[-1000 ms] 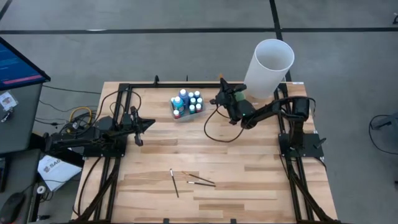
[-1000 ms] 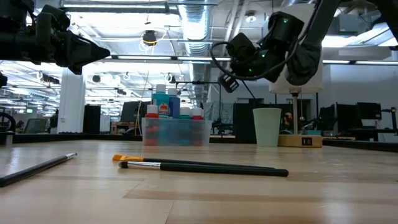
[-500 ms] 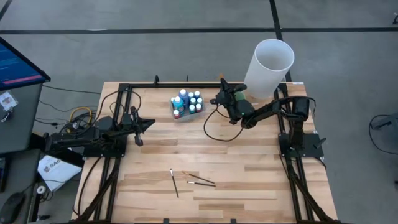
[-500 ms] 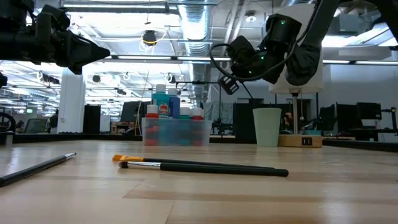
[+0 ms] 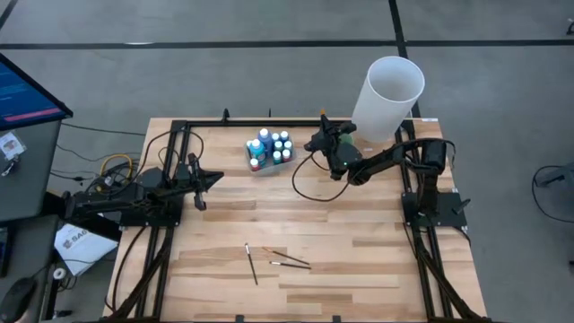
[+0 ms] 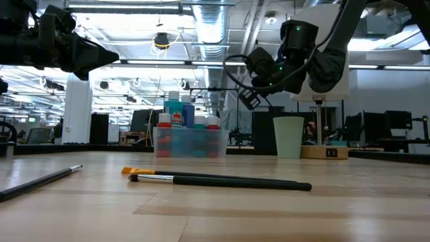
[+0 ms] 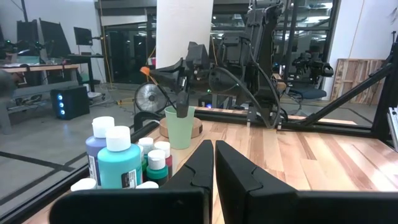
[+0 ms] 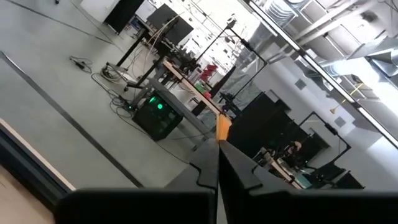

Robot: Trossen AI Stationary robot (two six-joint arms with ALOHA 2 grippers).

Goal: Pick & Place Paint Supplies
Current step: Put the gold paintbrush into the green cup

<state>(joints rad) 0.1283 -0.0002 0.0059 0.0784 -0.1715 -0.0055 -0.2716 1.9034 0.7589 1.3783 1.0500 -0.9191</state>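
1. Since the earlier frames, the right pincer (image 5: 321,137) has tilted and moved slightly downward; everything else has stayed put.
2. That right pincer is closed on a thin orange-tipped brush (image 8: 223,127), held above the pale green cup (image 6: 288,136) near the far right corner.
3. Just behind the cup stands a tall white cylinder (image 5: 387,99).
4. Small paint bottles (image 5: 270,146) in blue, teal and red with pale caps sit together in a clear tray (image 6: 190,144) at the far middle of the pale wooden worktop (image 5: 359,242).
5. Three thin dark-handled brushes (image 5: 273,258) lie loose near the worktop's front edge, well apart from the bottles.
6. The left pincer (image 5: 218,178) waits over the left side of the worktop, its fingers pressed closed and holding nothing.
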